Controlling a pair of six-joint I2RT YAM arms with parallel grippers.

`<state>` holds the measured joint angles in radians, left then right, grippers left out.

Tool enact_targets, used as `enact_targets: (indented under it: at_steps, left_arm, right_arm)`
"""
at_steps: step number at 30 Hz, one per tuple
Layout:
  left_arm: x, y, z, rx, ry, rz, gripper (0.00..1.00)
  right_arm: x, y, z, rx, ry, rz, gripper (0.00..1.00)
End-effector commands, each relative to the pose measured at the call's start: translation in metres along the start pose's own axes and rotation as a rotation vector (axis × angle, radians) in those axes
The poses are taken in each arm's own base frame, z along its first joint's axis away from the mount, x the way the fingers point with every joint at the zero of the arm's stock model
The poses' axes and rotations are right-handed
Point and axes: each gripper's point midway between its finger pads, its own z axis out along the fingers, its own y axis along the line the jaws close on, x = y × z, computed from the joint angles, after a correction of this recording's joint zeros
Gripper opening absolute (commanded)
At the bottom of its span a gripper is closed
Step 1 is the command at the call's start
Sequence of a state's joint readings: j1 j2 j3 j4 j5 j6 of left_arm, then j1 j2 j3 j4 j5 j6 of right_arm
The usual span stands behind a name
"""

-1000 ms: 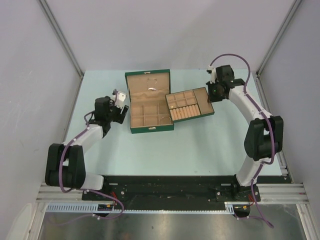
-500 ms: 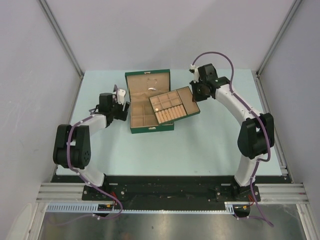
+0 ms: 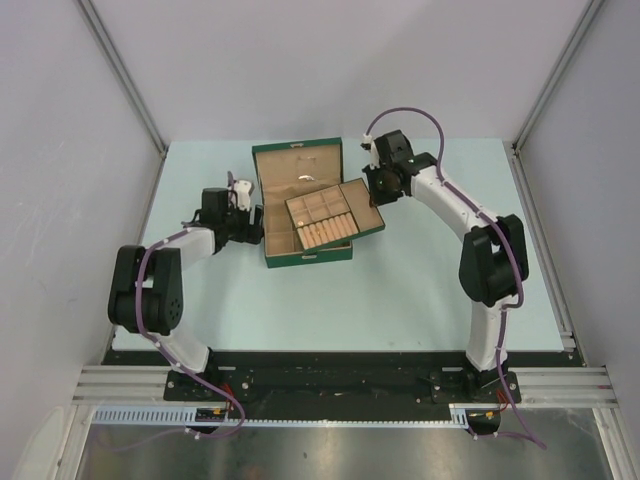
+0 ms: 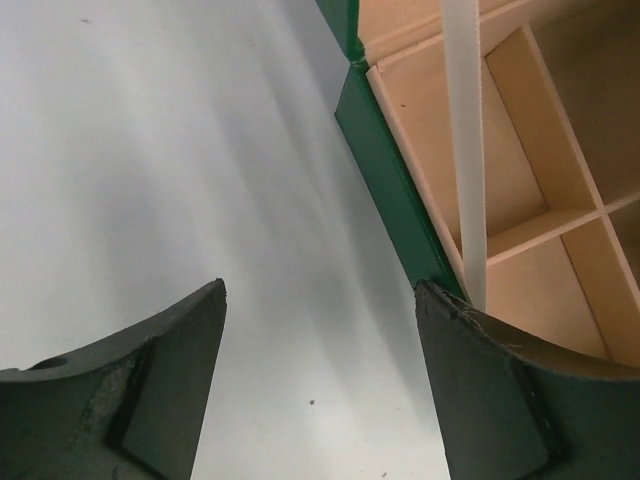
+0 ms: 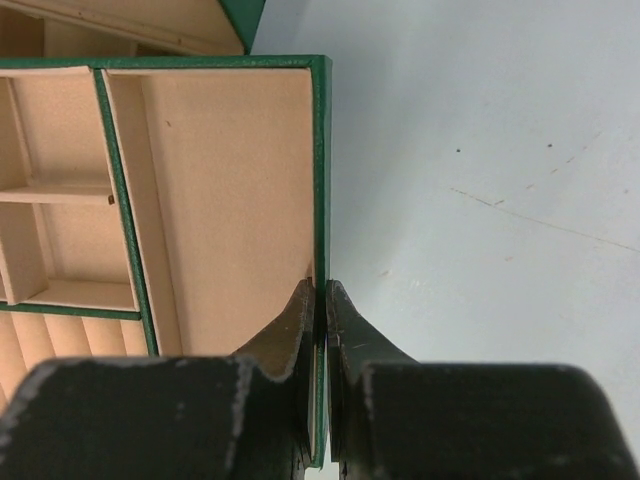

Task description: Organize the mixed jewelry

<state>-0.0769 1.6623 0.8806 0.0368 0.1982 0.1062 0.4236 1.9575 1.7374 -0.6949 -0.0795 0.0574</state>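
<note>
Right wrist view: right gripper (image 5: 322, 300) clamped on green rim of divided tray (image 5: 320, 150), tray stretching ahead-left of fingertips; left gripper (image 4: 320, 330) gaping, green box (image 4: 385, 190) wall just beside one finger (image 4: 500, 390); small gold piece, likely jewelry, visible in tray; sorting seemingly not yet started.

**Camera positions**

Top view: fixed, high behind the arm bases, looking down over the whole table (image 3: 420, 290). Left wrist: close, past the left gripper (image 4: 320, 287) at the outer wall of the box (image 4: 388, 190). Right wrist: close, past the right gripper (image 5: 322, 290) onto the tray (image 5: 230, 200). Top view covers both spots.
</note>
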Motion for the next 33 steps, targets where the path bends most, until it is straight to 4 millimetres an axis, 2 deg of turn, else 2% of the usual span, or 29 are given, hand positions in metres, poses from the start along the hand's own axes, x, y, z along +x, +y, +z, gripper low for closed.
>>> enact_targets:
  at_steps: [1, 9, 21, 26, 33]
  left_arm:
    - [-0.015, -0.040, -0.006, 0.114, -0.045, 0.012, 0.82]
    - [-0.018, -0.057, -0.015, 0.158, -0.047, 0.050, 0.82]
    - [-0.032, -0.087, -0.014, 0.215, -0.048, 0.122, 0.82]
    - [-0.031, -0.085, -0.018, 0.200, -0.059, 0.138, 0.82]
    - [-0.038, -0.074, -0.032, 0.150, -0.104, 0.170, 0.83]
  right_arm:
    - [-0.021, 0.009, -0.004, 0.000, -0.049, 0.009, 0.00]
    - [-0.023, 0.007, 0.000, 0.017, -0.042, 0.006, 0.00]
    - [-0.026, 0.012, 0.011, 0.033, -0.028, -0.024, 0.00]
    - [-0.020, 0.013, 0.018, 0.036, -0.009, -0.044, 0.00]
    - [-0.026, 0.017, 0.021, 0.027, -0.024, -0.067, 0.00]
